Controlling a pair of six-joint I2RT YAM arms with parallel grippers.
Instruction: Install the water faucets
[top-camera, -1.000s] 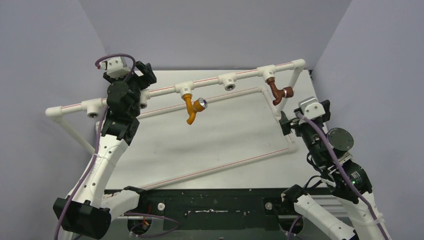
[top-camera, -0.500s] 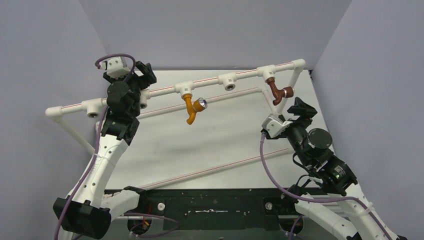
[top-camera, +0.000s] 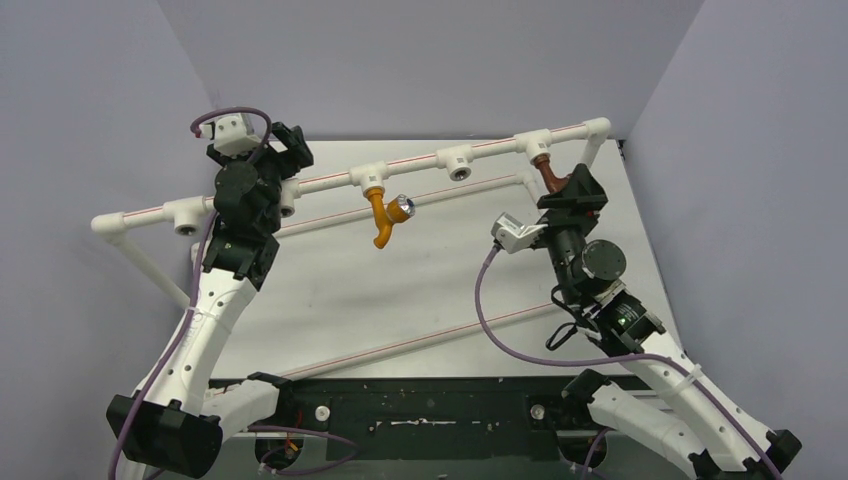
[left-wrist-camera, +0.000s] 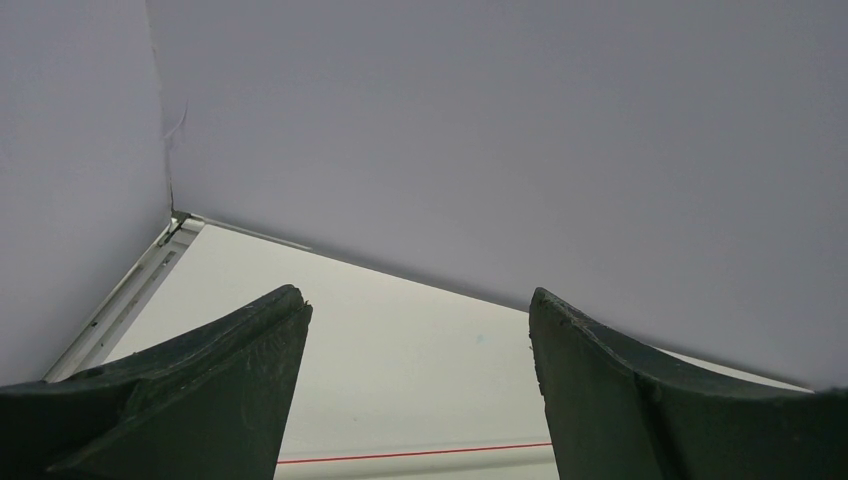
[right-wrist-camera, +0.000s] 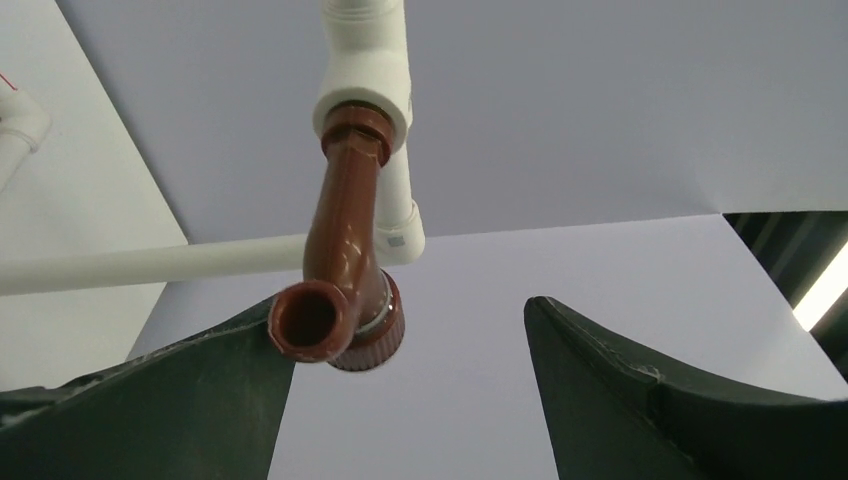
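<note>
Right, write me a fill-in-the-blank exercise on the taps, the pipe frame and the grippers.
1. The open gripper at the dark red-brown plastic faucet with a bent spout belongs to the ____ arm.
2. The orange-yellow plastic faucet with a shiny silver knob hangs from the white pipe frame, touched by ____ gripper.
3. The left gripper is open and holds ____.
Missing: right; neither; nothing.

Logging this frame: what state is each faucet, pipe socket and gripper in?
Orange-yellow faucet: fitted in its socket, spout hanging down.
Red-brown faucet: fitted in its socket; how tight, cannot tell.
Middle socket: empty.
Far-left socket: empty.
Left gripper: open, holding nothing.
Right gripper: open, one finger on each side of the red-brown faucet, not clamped.
</note>
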